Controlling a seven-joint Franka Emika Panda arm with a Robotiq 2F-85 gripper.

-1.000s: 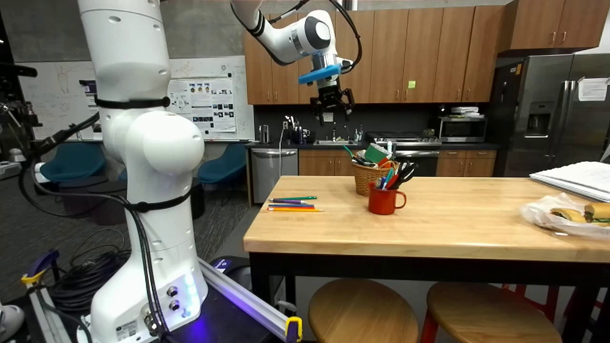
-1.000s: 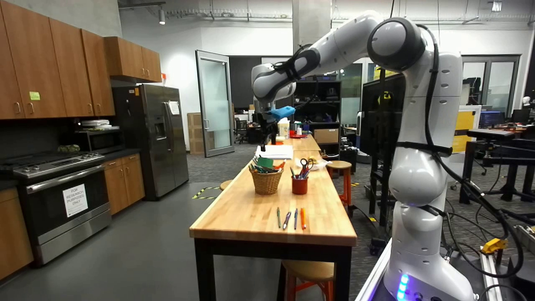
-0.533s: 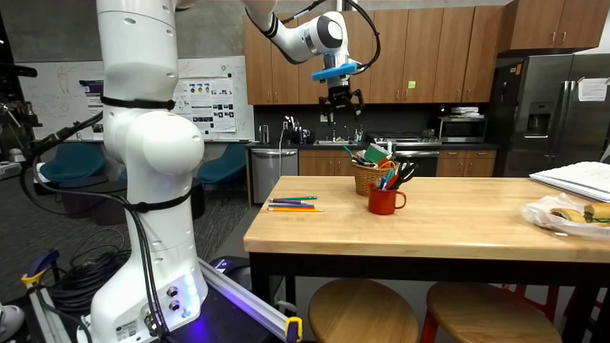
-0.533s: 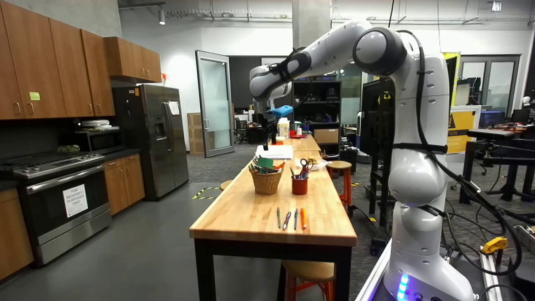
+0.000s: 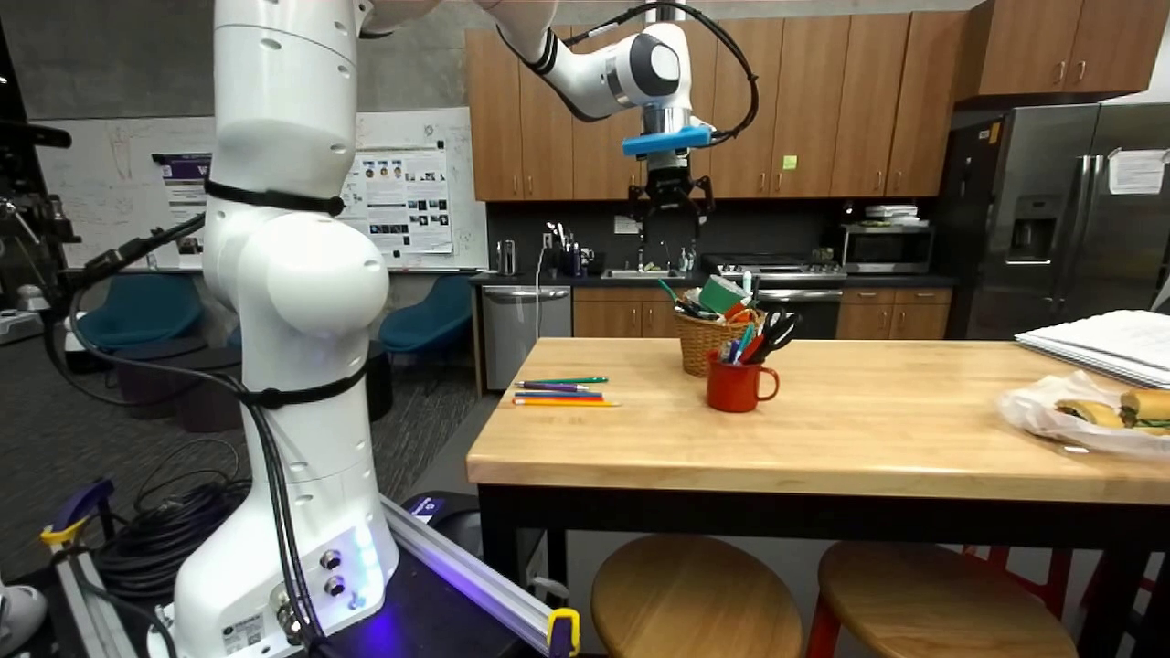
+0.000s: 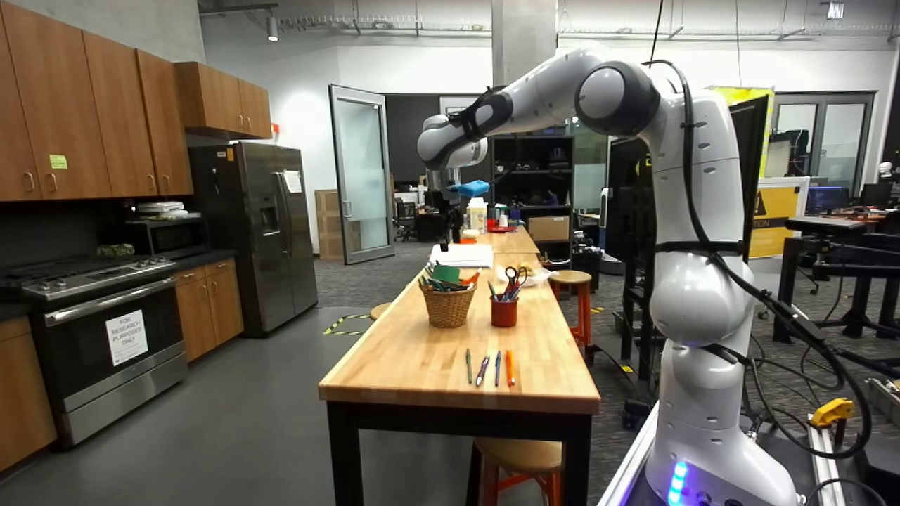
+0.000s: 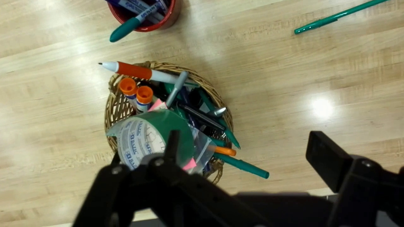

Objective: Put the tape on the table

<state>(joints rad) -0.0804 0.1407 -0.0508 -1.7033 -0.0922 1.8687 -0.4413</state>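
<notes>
The tape is a green roll with a white printed core. It lies tilted on top of pens in a wicker basket [image 5: 699,345], and it shows in both exterior views [image 5: 722,294] [image 6: 446,274] and in the wrist view [image 7: 167,121]. The basket also shows in the wrist view [image 7: 172,66]. My gripper [image 5: 670,217] is open and empty, high above the table [image 5: 868,439]. In the wrist view the gripper [image 7: 246,143] has its left finger overlapping the tape's right side in the picture. The right finger is over bare wood. The tape's lower part is hidden behind the left finger.
A red mug [image 5: 731,388] with pens and scissors stands beside the basket. Several pens [image 5: 564,393] lie near the table's end. A paper stack [image 5: 1106,343] and a wrapped sandwich [image 5: 1097,411] lie farther along. Stools [image 5: 696,594] stand at the table.
The arm has swung so the gripper moved right in an exterior view, toward the basket, and hangs straighter. It stays open. The tape, basket and mug have not moved.
</notes>
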